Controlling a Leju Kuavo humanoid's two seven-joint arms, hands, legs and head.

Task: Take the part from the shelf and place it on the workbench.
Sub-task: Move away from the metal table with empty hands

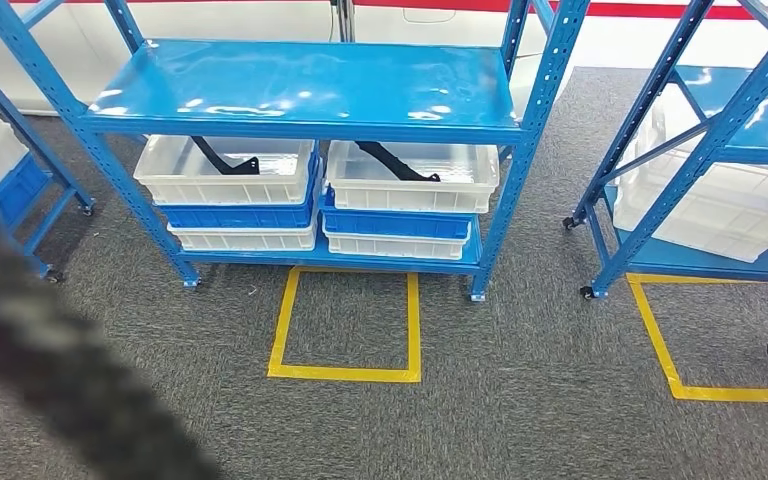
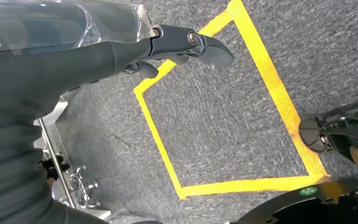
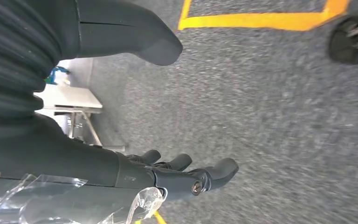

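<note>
Two black parts [image 1: 226,158] [image 1: 397,161] are seen in white bins at upper centre; the left hand [image 2: 186,44] and right hand [image 3: 186,175] are held released, grasping nothing.

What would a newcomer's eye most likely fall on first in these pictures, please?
Probably the blue shelf in the middle of the head view, with stacked white and blue bins on its lower level; each top white bin holds a black part, one on the left and one on the right. Next, the yellow tape square on the grey carpet just in front of it. Both wrist views show an empty hand, left and right, above the carpet.
</note>
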